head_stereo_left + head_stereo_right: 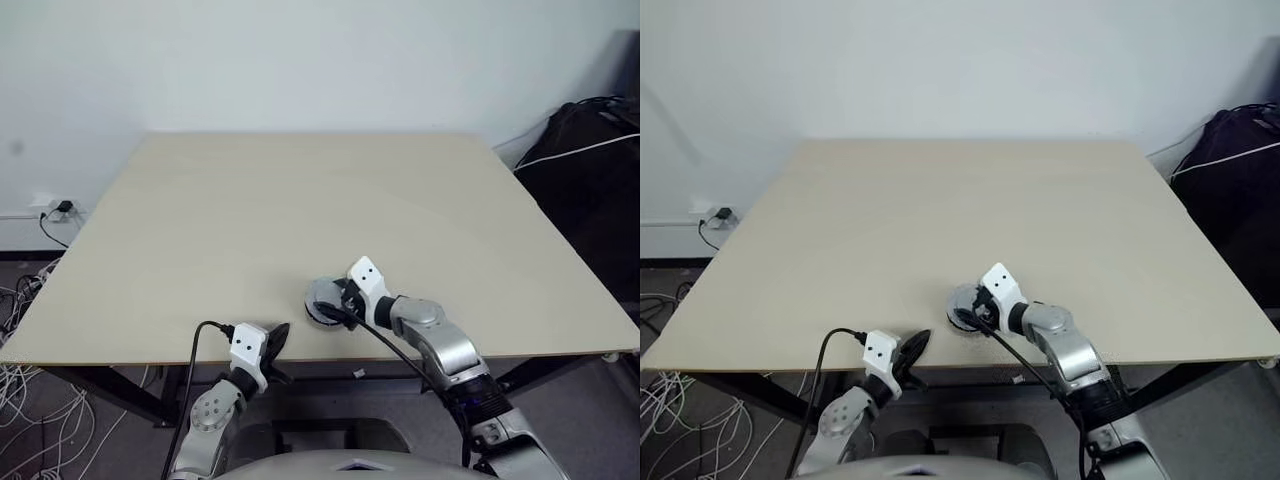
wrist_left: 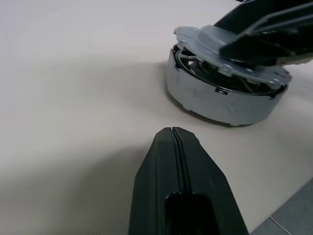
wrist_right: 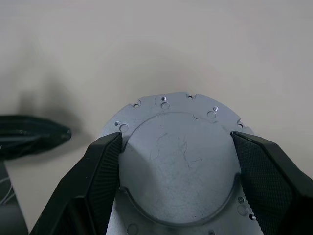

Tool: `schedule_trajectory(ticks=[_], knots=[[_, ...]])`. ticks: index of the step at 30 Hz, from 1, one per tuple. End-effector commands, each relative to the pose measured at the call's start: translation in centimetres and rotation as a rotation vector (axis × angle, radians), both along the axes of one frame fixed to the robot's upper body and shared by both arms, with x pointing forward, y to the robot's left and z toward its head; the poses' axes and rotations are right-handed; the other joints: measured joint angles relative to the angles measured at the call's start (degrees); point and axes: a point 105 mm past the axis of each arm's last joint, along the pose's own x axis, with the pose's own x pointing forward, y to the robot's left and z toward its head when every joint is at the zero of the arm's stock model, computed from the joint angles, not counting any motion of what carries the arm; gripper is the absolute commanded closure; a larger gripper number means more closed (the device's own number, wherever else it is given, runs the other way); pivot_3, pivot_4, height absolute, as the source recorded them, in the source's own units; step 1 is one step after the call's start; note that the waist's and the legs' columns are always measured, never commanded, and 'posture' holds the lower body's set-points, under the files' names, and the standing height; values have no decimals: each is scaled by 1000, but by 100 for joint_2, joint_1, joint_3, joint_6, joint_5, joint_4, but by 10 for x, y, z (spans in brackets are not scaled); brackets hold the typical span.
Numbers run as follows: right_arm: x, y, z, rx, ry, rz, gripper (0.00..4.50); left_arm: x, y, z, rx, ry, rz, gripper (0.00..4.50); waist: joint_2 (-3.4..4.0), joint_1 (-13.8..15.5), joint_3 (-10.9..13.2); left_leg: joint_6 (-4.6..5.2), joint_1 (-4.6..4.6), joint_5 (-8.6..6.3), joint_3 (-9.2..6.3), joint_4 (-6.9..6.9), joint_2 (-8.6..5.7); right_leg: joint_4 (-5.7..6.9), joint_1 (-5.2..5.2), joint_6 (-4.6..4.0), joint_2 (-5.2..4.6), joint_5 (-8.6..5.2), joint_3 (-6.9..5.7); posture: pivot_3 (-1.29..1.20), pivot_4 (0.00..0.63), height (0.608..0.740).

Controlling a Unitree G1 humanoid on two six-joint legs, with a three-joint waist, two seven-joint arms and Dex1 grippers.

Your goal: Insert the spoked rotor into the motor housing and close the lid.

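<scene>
Fingers of the right gripper (image 3: 176,161) stand spread on either side of the lid (image 3: 178,161), one black pad at each edge of its raised round centre; we judge they grasp it, though whether they press or merely flank it we cannot tell. The lid lies flat and slightly skewed on top of the motor housing (image 2: 220,100), with a dark gap showing under its rim in the left wrist view, so we judge it is not yet seated. The spoked rotor we cannot make out; it may lie beneath the lid.

In the left eye view the housing sits at lower centre of the frame, near the front edge of the worktop (image 1: 300,200). The right gripper reaches it from the lower right, pointing toward the upper left. The left gripper (image 1: 277,338) rests at the lower left of the housing, near it but apart, its fingers (image 2: 176,166) clenched together, tip aimed at the housing's side wall.

The right arm is plainly the nearer one. We judge the coming move is a straight press downward. Open worktop spreads wide toward the top of the frame; the front edge is close.
</scene>
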Motion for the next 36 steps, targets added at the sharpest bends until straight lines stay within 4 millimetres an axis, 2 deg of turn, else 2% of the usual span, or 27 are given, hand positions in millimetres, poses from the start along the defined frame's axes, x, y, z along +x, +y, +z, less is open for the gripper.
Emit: schedule_trajectory(ticks=[1,23,36], knots=[[4,-3,11,-26,-47,25,1240,7,-2,8,-2,-41,-7,4500,0,14,0,0,0,0,0,0,0,0,0,0,0,0,0,0,0,740],[6,8,6,-41,-65,14,1240,4,-2,10,-3,-45,-1,4500,0,-33,0,0,1,0,2,0,1,1,-2,0,0,0,-1,0,0,740],[4,14,-3,-75,-44,5,1240,6,-1,8,-6,-43,-1,4500,0,-60,-1,-1,3,0,2,0,2,1,-1,0,1,0,-1,0,0,740]])
